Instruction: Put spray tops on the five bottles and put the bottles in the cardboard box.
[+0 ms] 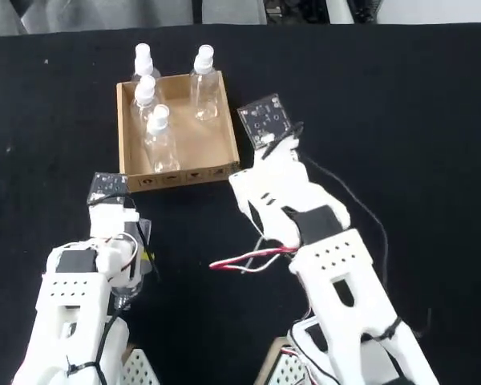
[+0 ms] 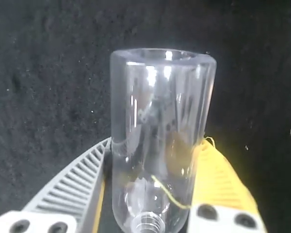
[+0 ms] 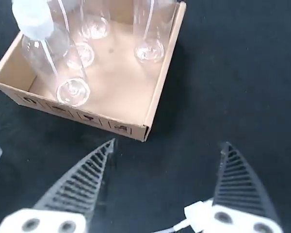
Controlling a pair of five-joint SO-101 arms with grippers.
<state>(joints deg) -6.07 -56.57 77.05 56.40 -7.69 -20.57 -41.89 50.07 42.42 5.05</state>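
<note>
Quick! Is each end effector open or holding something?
Left end effector: shut on a clear round plastic bottle with no spray top.
Right end effector: open, holding nothing, near the brown cardboard box.

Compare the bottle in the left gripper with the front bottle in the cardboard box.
The held bottle has a bare threaded neck; the front bottle wears a white spray top. The held bottle is clamped in the left gripper outside the cardboard box; the front bottle stands upright inside it. Both are clear and look empty.
</note>
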